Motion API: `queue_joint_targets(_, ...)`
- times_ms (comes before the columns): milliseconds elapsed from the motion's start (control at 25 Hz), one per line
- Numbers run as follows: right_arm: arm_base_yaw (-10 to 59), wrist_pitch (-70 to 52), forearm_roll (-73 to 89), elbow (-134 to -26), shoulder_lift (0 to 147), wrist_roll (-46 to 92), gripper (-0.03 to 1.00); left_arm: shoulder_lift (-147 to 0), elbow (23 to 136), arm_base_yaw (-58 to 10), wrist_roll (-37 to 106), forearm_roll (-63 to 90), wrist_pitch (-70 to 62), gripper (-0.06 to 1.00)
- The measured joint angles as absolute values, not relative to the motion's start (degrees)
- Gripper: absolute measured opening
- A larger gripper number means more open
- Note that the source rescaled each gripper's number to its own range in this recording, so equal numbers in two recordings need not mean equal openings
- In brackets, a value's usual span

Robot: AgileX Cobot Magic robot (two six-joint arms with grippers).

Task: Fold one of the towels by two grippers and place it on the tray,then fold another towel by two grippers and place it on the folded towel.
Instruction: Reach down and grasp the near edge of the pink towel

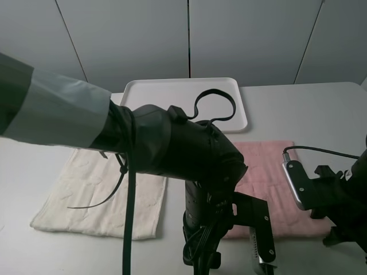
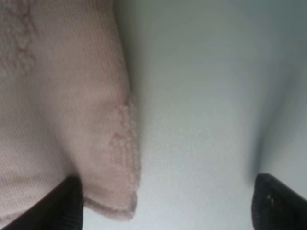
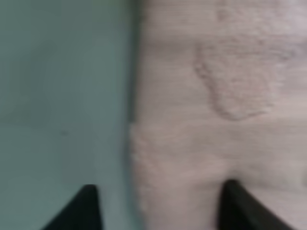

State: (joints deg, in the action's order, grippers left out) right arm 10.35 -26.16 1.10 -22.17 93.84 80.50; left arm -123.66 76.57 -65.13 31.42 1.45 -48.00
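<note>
Pink towel (image 1: 269, 166): likely soft, light, limp; take by near corners. Left tool (image 2: 171, 205) gapes over one corner; right tool (image 3: 158, 208), jaws apart, straddles the edge.

Pink terry towel (image 1: 268, 172) (nubby, matt)

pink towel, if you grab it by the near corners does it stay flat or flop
Probably floppy: the pink towel lies thin and flat on the table, so its middle would likely sag between lifted corners. The looped terry weave looks grippy rather than slippery. It seems light, and a push would likely bunch it up rather than slide it.
</note>
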Motion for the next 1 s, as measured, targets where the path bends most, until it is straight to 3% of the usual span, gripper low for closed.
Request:
queue_joint_targets(120,10.3,-23.7,0.8,-21.8,93.8,80.4,0.26,-123.7,76.6,-65.1,31.3,1.3,-48.0,0.92)
queue_joint_targets(360,10.3,-22.4,0.6,-21.8,93.8,80.3,0.02,-123.7,76.6,-65.1,31.3,1.3,-47.6,0.92)
queue_joint_targets(1000,10.3,-22.4,0.6,-21.8,93.8,80.2,0.01,-124.1,76.6,-66.1,24.6,-5.4,-43.7,0.92)
